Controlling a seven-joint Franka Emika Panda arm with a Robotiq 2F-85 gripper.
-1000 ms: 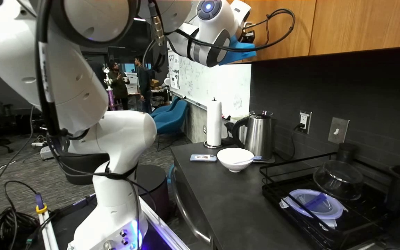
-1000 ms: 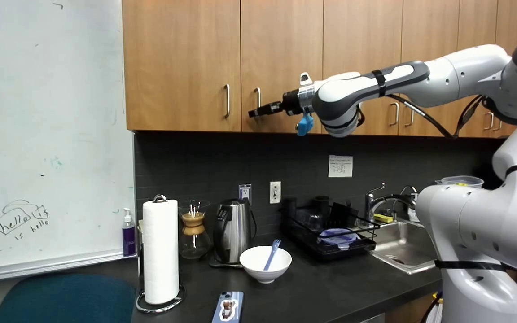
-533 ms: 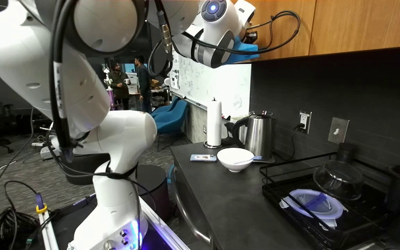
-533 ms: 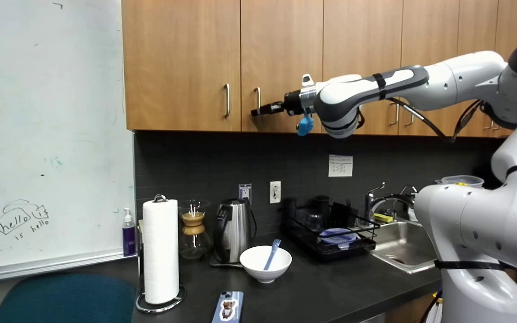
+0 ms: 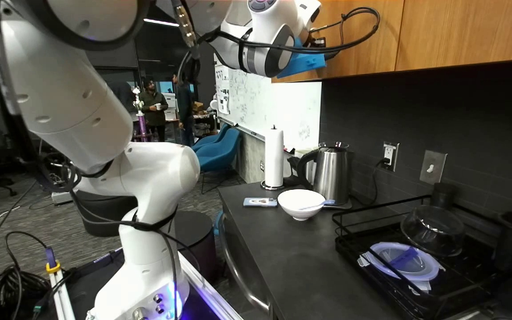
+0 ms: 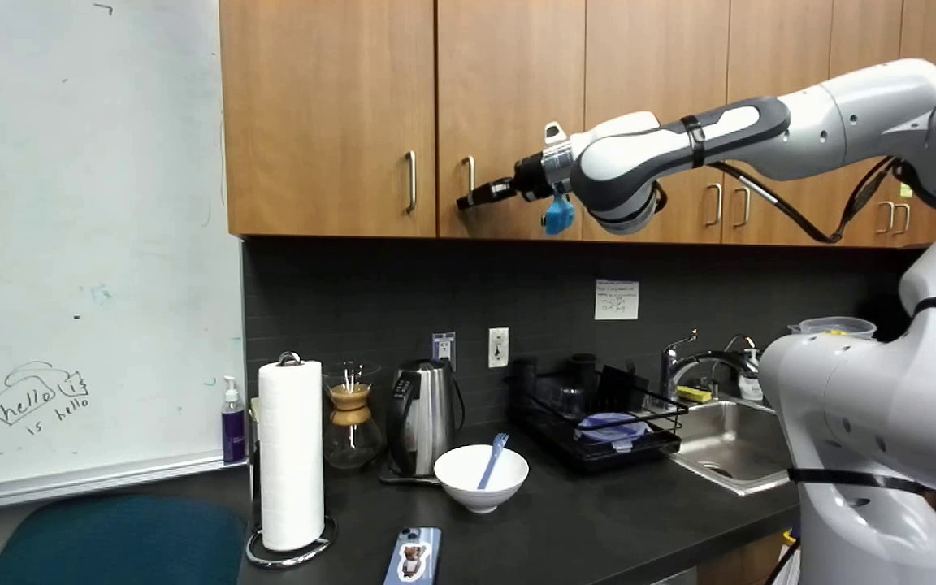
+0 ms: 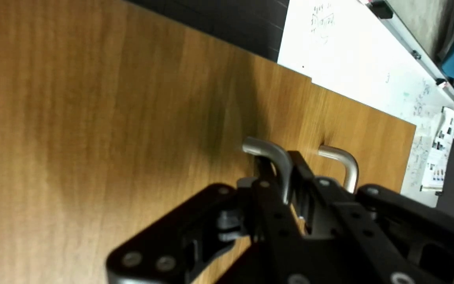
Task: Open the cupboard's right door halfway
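The cupboard [image 6: 330,106] is a row of brown wood doors with metal bar handles, high on the wall; part of it shows in an exterior view [image 5: 469,31]. My gripper [image 6: 468,201] is at the lower end of the handle [image 6: 470,172] on the door [image 6: 509,89] second from the whiteboard. In the wrist view my black fingers [image 7: 281,160] are closed around this curved handle [image 7: 272,152]. The door stands very nearly flush, with a thin dark gap at its handle-side edge. The fingers are hidden behind a blue part [image 5: 305,62] in an exterior view.
The neighbouring door's handle [image 6: 412,183] is close beside; it also shows in the wrist view [image 7: 343,157]. On the counter [image 6: 582,528] below stand a paper towel roll [image 6: 292,455], a kettle [image 6: 427,414], a white bowl [image 6: 468,479] and a dish rack [image 6: 598,455].
The arm has shifted back and up, and the gripper has tilted slightly while staying at the handle. The door's handle has moved slightly, and the dark seam at its edge looks a little wider.
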